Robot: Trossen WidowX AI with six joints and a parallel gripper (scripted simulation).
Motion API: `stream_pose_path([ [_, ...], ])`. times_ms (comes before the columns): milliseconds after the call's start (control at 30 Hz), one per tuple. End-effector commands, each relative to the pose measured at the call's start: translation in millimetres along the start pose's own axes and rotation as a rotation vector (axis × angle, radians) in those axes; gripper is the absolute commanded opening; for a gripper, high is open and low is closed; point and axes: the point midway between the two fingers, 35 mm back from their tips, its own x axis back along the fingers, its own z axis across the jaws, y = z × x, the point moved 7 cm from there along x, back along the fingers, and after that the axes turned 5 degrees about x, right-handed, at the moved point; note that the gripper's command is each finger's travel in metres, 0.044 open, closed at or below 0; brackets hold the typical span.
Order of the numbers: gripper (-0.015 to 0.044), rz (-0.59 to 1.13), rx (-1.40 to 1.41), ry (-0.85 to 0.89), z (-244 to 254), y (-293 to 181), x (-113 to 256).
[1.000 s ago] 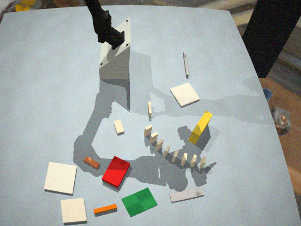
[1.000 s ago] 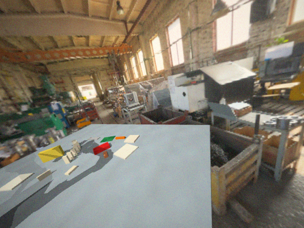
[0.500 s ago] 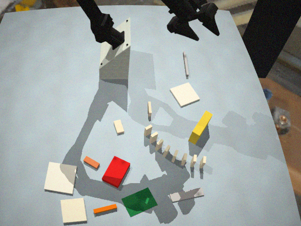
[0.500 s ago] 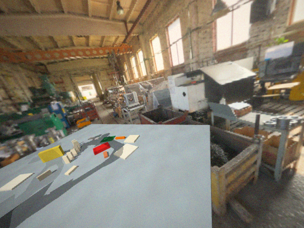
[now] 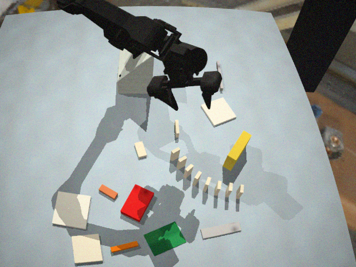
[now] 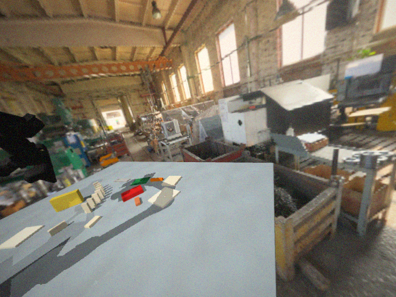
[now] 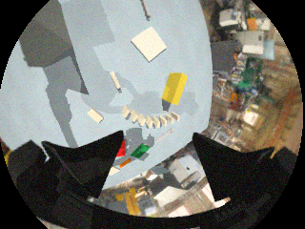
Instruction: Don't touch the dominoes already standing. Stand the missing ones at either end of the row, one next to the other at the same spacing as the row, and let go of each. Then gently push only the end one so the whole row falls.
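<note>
Several cream dominoes stand upright in a curved row; one end domino (image 5: 174, 154) (image 6: 86, 207) is nearest the arm's side, the other end domino (image 5: 240, 191) is at the far right of the row in the top view. One loose domino (image 5: 140, 149) (image 6: 93, 221) (image 7: 94, 115) lies flat left of the row. Another loose domino (image 5: 176, 128) (image 6: 57, 228) (image 7: 115, 81) rests on a long narrow side behind the near end. My gripper (image 5: 192, 109) (image 7: 158, 135) is open and empty, raised above the table. In the exterior view only part of the arm shows at the left edge.
A yellow block (image 5: 237, 151) (image 6: 66, 200) (image 7: 174, 88) is close to the row. A cream plate (image 5: 218, 111) lies behind it. A red block (image 5: 138, 202), green plate (image 5: 165, 238), orange bars (image 5: 108, 192) (image 5: 124, 247), grey bar (image 5: 220, 230) and two cream plates (image 5: 72, 210) (image 5: 87, 248) lie in front.
</note>
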Motion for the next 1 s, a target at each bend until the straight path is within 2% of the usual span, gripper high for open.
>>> stream_pose_path([
  [0, 0.044, -0.065, 0.195, 0.177, 54.8, -14.4, -32.2],
  [333, 0.044, -0.31, 0.608, 0.395, 139.7, -16.7, -71.0],
  [733, 0.044, -0.309, 0.601, 0.397, 143.9, -20.7, -69.9],
  [967, 0.044, -0.238, 0.282, 0.436, 145.2, -20.4, -73.1],
])
